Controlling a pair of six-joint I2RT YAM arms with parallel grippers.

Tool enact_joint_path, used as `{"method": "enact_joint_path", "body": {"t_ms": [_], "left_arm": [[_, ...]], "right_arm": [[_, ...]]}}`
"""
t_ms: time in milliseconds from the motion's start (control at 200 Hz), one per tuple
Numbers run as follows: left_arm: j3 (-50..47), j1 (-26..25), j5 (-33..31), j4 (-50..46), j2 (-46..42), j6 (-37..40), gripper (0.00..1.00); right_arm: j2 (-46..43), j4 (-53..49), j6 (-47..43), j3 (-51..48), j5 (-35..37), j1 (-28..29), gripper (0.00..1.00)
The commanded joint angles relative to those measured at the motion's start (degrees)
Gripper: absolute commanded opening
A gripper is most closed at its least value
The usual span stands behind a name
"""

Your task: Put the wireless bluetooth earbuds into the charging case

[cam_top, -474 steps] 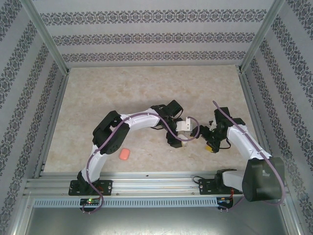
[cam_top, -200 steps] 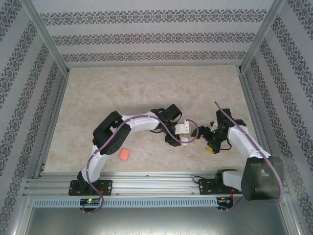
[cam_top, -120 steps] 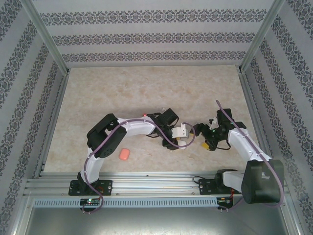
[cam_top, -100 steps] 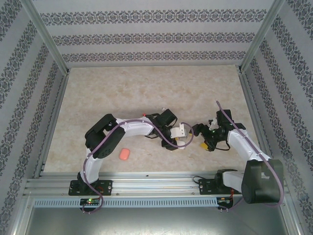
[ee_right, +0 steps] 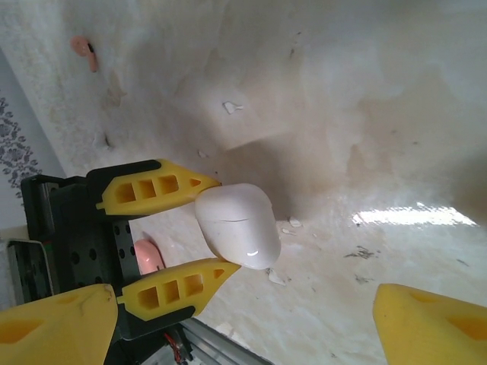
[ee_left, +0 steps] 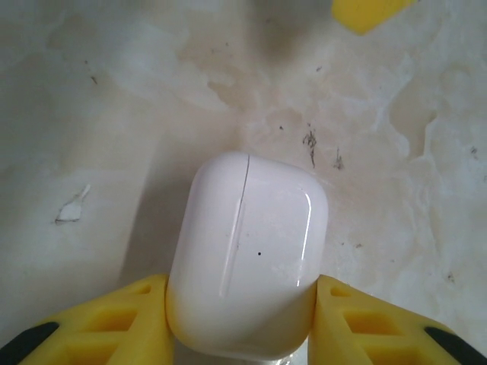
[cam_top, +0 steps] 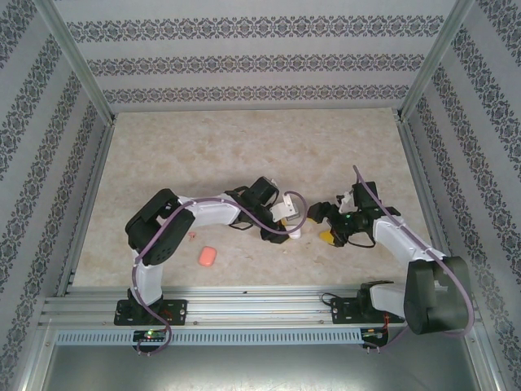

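The white charging case [ee_left: 247,251] is seen as smooth, glossy plastic, with highlights caught on its shell. The yellow fingers [ee_left: 114,323] are moulded in matt plastic. The worktop [ee_right: 396,137] is finished like pale mottled stone, faintly sheened. The frame rails [cam_top: 244,303] are made of brushed metal.

Both arms reach over the marbled bench [cam_top: 244,147] toward its middle. The left gripper [cam_top: 290,230] and the right gripper [cam_top: 319,226] face each other closely, with a small white case [cam_top: 295,234] at the left one's tip. A salmon-red case [cam_top: 207,257] lies well apart beside the left arm, with a tiny salmon-red earbud [cam_top: 192,236] near it.
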Motion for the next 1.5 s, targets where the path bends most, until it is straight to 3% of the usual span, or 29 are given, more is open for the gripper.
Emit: {"method": "enact_joint_path", "body": {"t_ms": [0, 285, 495, 804, 1149, 1329, 1494], "left_arm": [[-1.1, 0.8, 2.5, 3.6, -2.5, -2.4, 0.42], [-1.5, 1.2, 3.4, 4.7, -3.3, -3.3, 0.41], [-1.2, 1.5, 4.5, 5.0, -3.4, -3.9, 0.41], [-1.1, 1.5, 5.4, 6.0, -3.5, -4.6, 0.4], [-1.0, 1.9, 6.4, 5.9, -4.5, -5.3, 0.4], [-0.9, 2.1, 7.1, 6.0, -5.0, -5.6, 0.4], [-1.0, 2.1, 7.8, 6.0, -5.5, -6.2, 0.4]], "right_arm": [[2.0, 2.5, 0.4, 0.2, -2.8, 1.3, 0.87], [8.2, 7.7, 1.8, 0.6, -5.4, 5.0, 0.81], [9.5, 11.1, 3.5, 0.8, -6.9, 5.6, 0.67], [11.8, 11.5, 2.5, 1.8, -8.6, 5.6, 0.6], [10.6, 13.9, 3.0, 2.4, -11.2, 5.8, 0.38], [9.2, 15.1, 3.4, 1.7, -12.0, 6.3, 0.36], [8.6, 16.3, 3.6, 1.2, -12.4, 6.8, 0.43]]}}
